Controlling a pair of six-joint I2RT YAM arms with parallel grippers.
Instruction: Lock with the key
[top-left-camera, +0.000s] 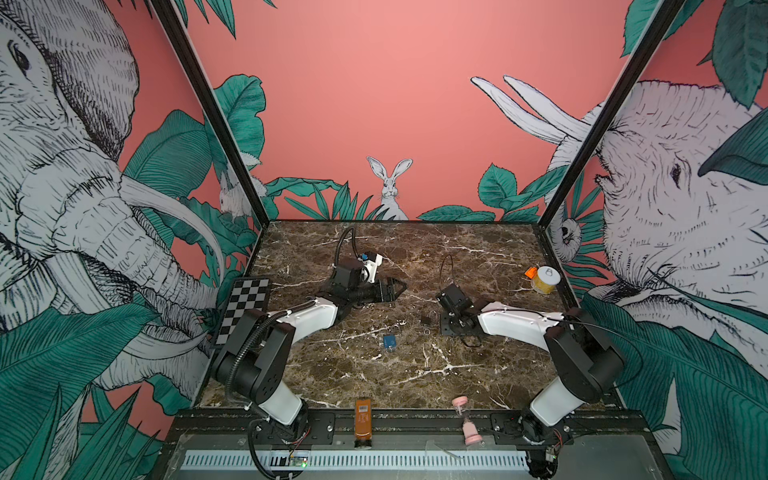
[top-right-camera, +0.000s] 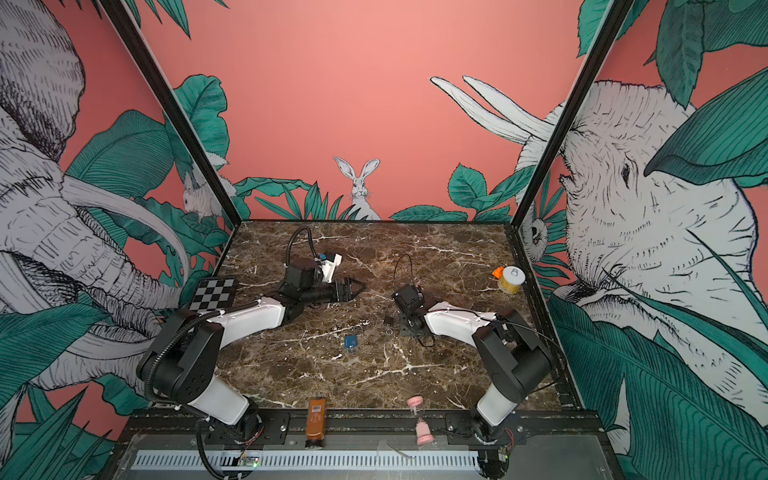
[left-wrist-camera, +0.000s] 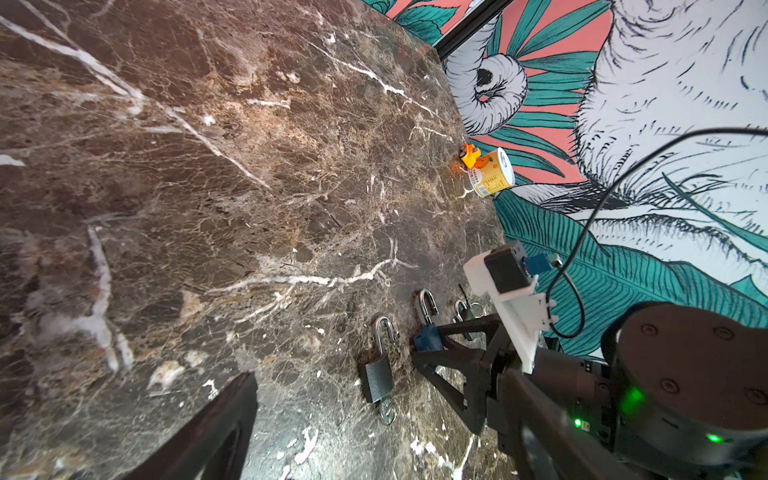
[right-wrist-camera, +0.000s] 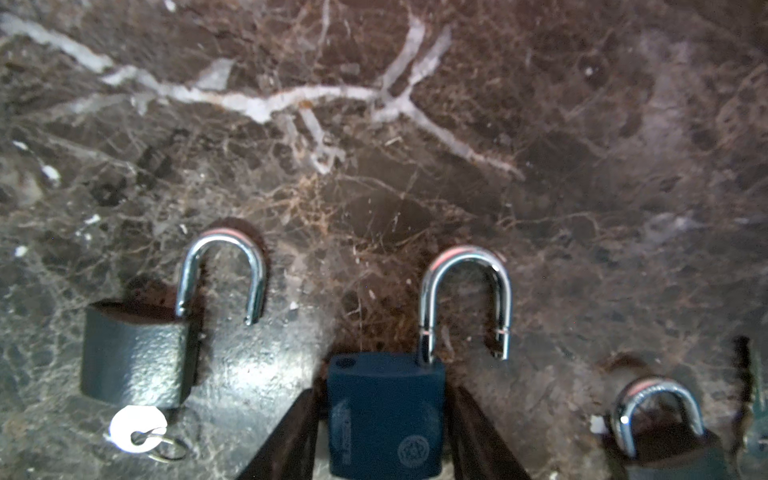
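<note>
The right hand (right-wrist-camera: 383, 395) straddles the blue padlock (right-wrist-camera: 386, 415) near the middle of the worktop (right-wrist-camera: 582, 124). Its fingers (right-wrist-camera: 291, 436) are half spread, close against the body; I cannot tell whether they press it. The shackle (right-wrist-camera: 465, 257) stands open. A key (right-wrist-camera: 137, 428) sits at the base of the grey padlock (right-wrist-camera: 133, 357) beside it. The left hand (top-left-camera: 399, 287) hangs spread wide, holding nothing.

Soft even light, blurred close-up

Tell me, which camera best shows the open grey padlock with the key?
Right wrist view: the grey padlock sits close up, shackle open, key in. Left wrist shows it whole but small; in both top views it is a dark speck.
</note>
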